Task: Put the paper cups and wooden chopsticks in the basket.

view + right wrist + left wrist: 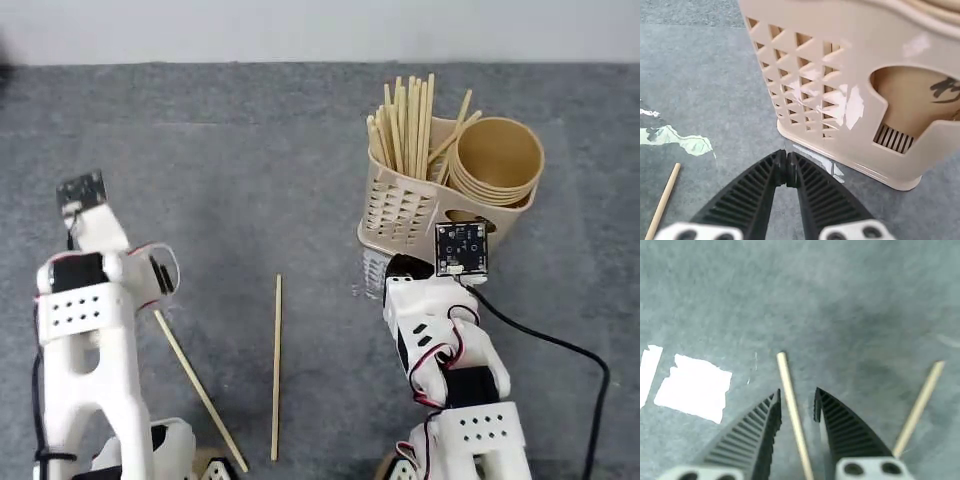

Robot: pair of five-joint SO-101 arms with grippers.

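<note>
The beige basket point(400, 215) at the back right holds a bundle of wooden chopsticks point(405, 120) and stacked paper cups point(497, 160). Two loose chopsticks lie on the grey mat: a slanted one point(200, 390) and a straight one point(277, 365). My left gripper point(796, 397) is open and low over the mat, its fingers on either side of the slanted chopstick point(792, 410) near its end. The other chopstick point(920, 405) lies off to the side. My right gripper point(786, 167) is shut and empty, just in front of the basket's foot point(840, 100). A cup point(910, 110) shows through the handle hole.
White tape patches point(692, 387) are stuck on the mat near the left gripper, with more patches point(675, 137) near the right one. A black cable point(560, 350) runs off the right arm. Open mat lies between the arms and at the back left.
</note>
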